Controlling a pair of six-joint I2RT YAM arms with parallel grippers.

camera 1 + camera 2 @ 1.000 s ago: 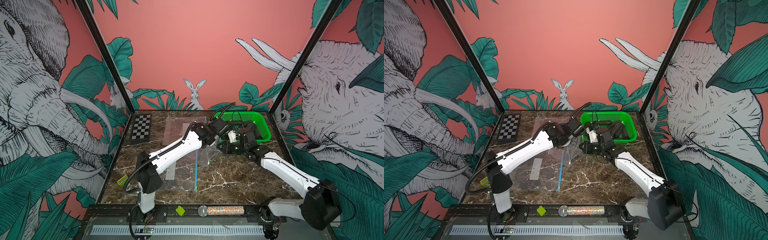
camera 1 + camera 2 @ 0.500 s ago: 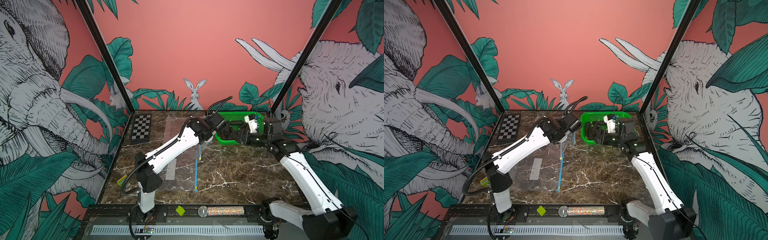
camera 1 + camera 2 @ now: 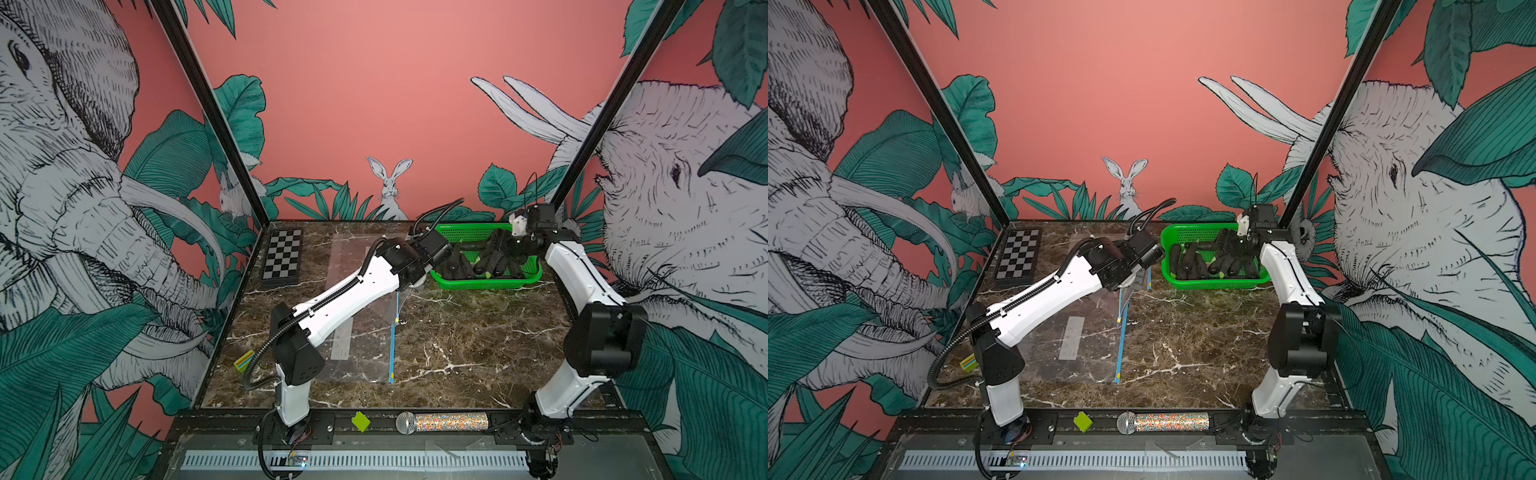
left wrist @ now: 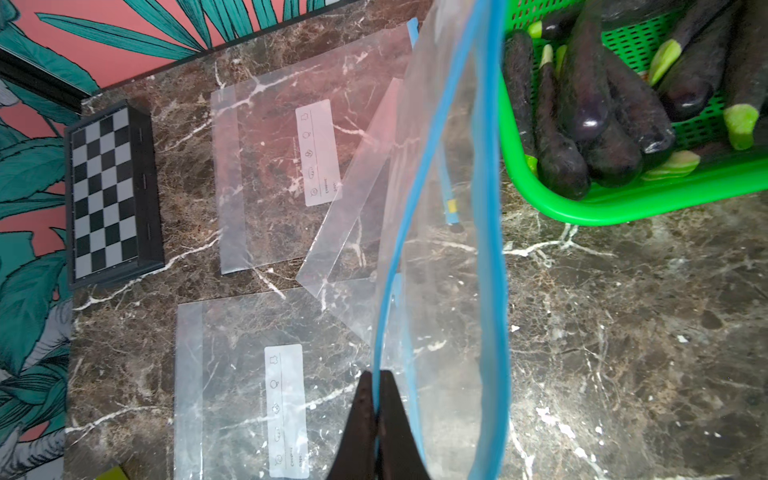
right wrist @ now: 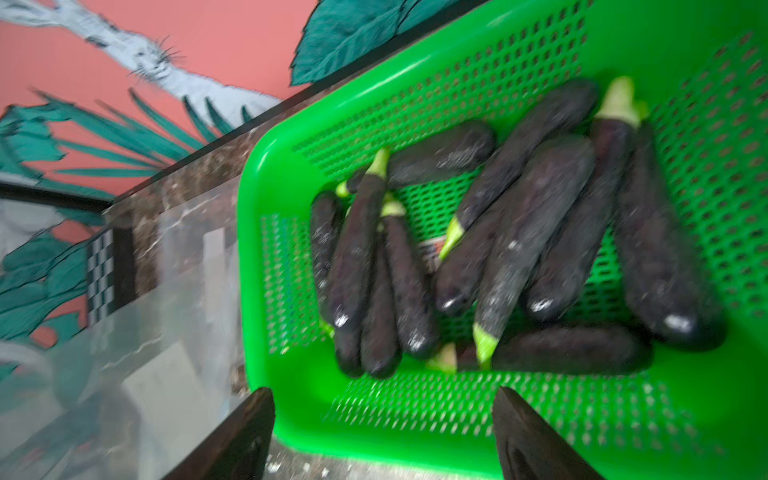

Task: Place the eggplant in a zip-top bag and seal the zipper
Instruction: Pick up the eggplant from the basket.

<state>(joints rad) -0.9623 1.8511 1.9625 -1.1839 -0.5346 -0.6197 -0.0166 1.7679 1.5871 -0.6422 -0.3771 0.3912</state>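
Observation:
A clear zip-top bag (image 4: 449, 249) with a blue zipper rim hangs lifted off the marble table, its mouth spread into a loop. My left gripper (image 4: 377, 374) is shut on one side of that rim. Several dark purple eggplants (image 5: 532, 232) with green stems lie piled in a green perforated basket (image 5: 282, 166) at the back right, seen in both top views (image 3: 490, 259). My right gripper (image 5: 382, 390) hovers over the basket's near wall, open, with nothing between its fingers. The left wrist view shows the basket (image 4: 623, 203) just beside the bag's mouth.
Two more clear bags lie flat on the table, one (image 4: 282, 166) farther off and one (image 4: 249, 374) under my left gripper. A small chessboard (image 3: 282, 257) sits at the back left. A yellow-green block (image 3: 243, 359) lies near the left edge. A microphone (image 3: 440, 422) rests on the front rail.
My right arm has swung from beside the bag at mid-table back to the basket, and its jaws have opened wide. The left gripper has stayed shut on the bag's rim.

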